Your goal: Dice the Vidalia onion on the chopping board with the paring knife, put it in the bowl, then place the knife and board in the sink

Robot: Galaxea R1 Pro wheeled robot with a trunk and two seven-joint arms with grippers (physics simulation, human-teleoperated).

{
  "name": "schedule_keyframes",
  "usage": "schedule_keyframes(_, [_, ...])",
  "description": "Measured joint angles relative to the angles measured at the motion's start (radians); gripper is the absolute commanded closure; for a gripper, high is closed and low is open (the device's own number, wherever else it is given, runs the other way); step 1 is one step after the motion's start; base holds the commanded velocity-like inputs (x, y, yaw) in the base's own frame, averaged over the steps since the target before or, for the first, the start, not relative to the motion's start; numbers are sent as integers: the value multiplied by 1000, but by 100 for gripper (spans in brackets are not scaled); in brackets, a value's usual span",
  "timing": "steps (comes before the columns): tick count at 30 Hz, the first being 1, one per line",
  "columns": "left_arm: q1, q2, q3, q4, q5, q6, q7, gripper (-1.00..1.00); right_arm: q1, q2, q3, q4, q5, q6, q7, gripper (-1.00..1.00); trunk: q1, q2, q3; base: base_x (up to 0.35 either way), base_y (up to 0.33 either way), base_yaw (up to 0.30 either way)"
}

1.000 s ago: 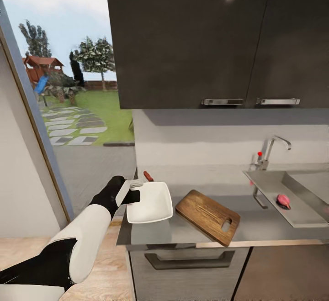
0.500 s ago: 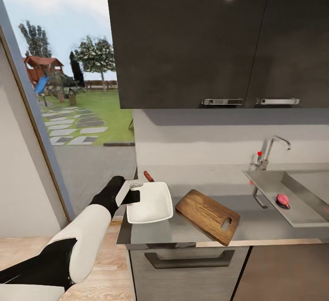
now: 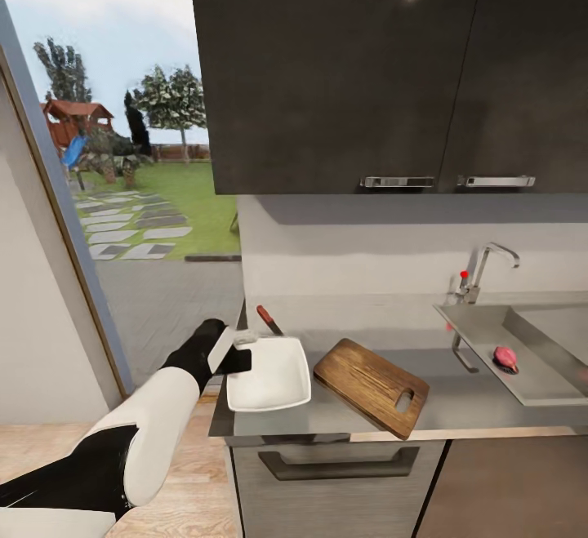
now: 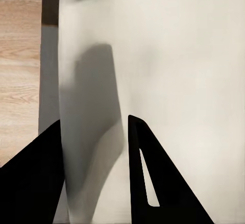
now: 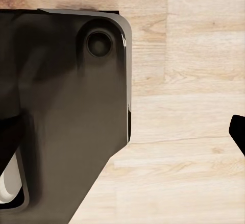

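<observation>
The white square bowl [image 3: 273, 375] sits at the left end of the grey countertop [image 3: 343, 415]. My left gripper [image 3: 242, 350] is shut on its left rim. In the left wrist view my gripper [image 4: 94, 122] straddles the bowl [image 4: 178, 55], one dark finger on each side of its wall. Behind the bowl lies the paring knife [image 3: 268, 319], orange-red handle to the back. The wooden chopping board [image 3: 371, 387] lies askew to the right of the bowl. A pinkish onion [image 3: 506, 358] rests in the steel sink [image 3: 482, 327]. Of my right gripper, one dark fingertip [image 5: 239, 131] shows over the floor.
Dark wall cabinets [image 3: 343, 73] hang low above the counter. A chrome tap [image 3: 483, 270] with a red knob stands behind the sink. A drawer handle [image 3: 339, 466] runs below the counter's edge. A tall window to the left shows a garden. My dark base [image 5: 61, 106] stands on wooden floor [image 5: 194, 55].
My left gripper has drawn the bowl a little toward the counter's front edge, and more of the knife now shows behind it.
</observation>
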Motion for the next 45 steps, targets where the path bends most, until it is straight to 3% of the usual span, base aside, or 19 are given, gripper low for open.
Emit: schedule_keyframes(45, [0, 0, -1, 22, 0, 12, 3, 100, 0, 0, -1, 0, 1, 0, 0, -100, 0, 0, 0, 0, 0, 0])
